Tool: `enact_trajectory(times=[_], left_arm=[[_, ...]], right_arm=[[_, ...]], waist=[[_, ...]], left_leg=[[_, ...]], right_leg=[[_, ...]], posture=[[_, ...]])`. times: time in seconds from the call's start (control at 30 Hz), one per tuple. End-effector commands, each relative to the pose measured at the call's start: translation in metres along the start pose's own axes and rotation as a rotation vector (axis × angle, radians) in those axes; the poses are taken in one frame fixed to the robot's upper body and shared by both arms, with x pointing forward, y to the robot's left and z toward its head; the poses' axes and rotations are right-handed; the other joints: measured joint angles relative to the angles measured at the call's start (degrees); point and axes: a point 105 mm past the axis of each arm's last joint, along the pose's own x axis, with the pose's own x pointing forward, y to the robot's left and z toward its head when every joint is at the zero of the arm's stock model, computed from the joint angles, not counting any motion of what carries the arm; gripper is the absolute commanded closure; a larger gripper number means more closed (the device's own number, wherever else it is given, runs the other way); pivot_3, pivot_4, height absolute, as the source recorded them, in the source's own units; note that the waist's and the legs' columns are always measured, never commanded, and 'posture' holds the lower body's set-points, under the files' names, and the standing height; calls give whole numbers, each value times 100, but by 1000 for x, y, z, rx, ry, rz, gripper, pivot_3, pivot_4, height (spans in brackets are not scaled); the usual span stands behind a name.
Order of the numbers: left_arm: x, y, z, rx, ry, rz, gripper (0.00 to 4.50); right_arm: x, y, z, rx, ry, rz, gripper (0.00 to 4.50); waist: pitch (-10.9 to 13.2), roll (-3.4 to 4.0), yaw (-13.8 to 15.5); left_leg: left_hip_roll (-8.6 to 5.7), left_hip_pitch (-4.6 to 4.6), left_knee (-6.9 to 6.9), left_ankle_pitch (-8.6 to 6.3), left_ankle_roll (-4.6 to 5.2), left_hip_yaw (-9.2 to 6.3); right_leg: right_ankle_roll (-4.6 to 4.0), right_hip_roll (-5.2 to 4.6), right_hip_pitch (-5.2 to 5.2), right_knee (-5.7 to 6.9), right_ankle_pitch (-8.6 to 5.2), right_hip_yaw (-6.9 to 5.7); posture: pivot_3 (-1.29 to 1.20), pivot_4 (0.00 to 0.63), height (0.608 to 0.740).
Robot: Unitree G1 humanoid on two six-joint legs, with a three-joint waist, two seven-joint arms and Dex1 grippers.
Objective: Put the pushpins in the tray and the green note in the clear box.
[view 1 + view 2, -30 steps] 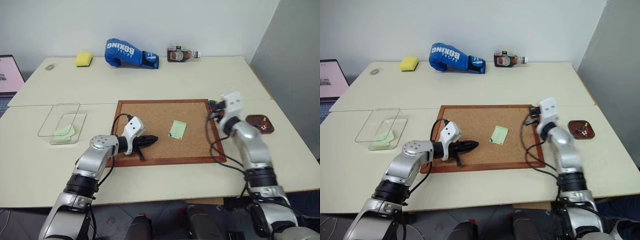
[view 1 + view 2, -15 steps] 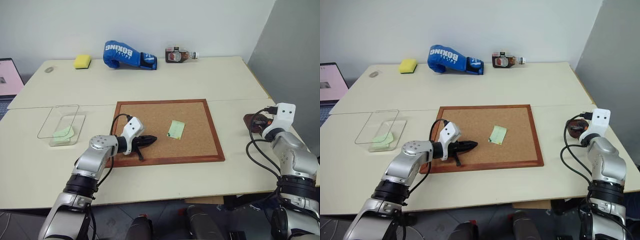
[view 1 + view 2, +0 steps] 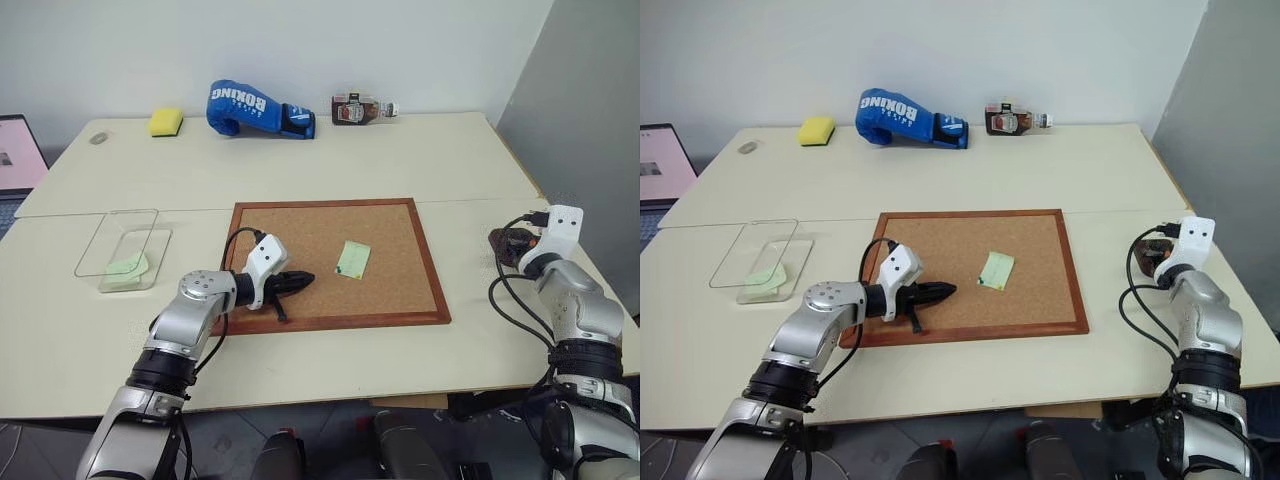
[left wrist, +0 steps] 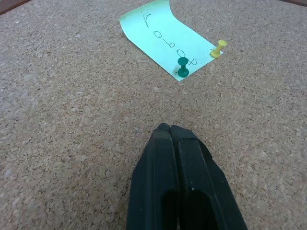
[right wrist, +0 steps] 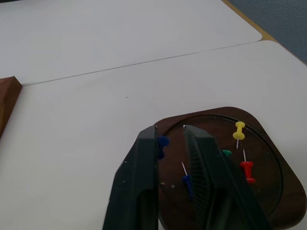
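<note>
My right gripper [image 5: 169,130] hangs over the dark reddish-brown tray [image 5: 283,191] at the table's right side, its fingers a little apart and so open. One blue pushpin [image 5: 162,142] sits by the inner side of one finger. A second blue pin [image 5: 186,179] and yellow [image 5: 239,128], green [image 5: 226,153] and red [image 5: 247,167] pins lie in the tray. My left gripper [image 4: 169,128] is shut and empty on the cork board, pointing at the green note [image 4: 165,36]. A green pushpin [image 4: 183,67] and a yellow pushpin [image 4: 219,49] stand in that note. The clear box [image 3: 125,250] is at the left, with pale green paper inside.
The wood-framed cork board [image 3: 330,225] fills the table's middle. A blue boxing glove [image 3: 250,107], a yellow sponge [image 3: 166,121] and a small bottle [image 3: 358,108] stand along the back. A laptop [image 3: 15,150] is at the far left. The table's right edge runs just past the tray.
My right arm has swung from the cork board's right edge out over the tray, and its fingers have parted. The left arm has kept still.
</note>
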Motion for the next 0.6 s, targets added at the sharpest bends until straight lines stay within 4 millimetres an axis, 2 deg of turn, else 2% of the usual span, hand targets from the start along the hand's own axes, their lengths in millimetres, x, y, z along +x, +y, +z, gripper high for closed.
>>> enact_trajectory(times=[0.03,0.17,0.43,0.6], left_arm=[[-3,-3,-18,-30,67,1,4500],[-4,-3,-18,-30,67,2,4500],[-4,-1,-17,-27,63,14,4500],[-4,0,-17,-28,63,14,4500]], right_arm=[[2,-14,29,-49,-100,-56,2413],[4,-26,31,-81,-112,-113,1582],[5,-25,26,-137,-109,-107,4],[3,-21,30,-276,-142,-97,4]], waist=[[0,0,-11],[0,0,-24],[0,0,-66],[0,0,-75]], left_leg=[[0,0,0,0,0,0],[0,0,-2,0,0,0],[0,1,-2,0,0,0],[0,0,-3,0,0,0]], right_leg=[[0,0,0,0,0,0],[0,0,0,-2,0,0],[0,0,0,-1,0,0],[0,0,0,-2,-1,0]], posture=[[0,150,740],[0,150,740],[0,150,740],[0,150,740]])
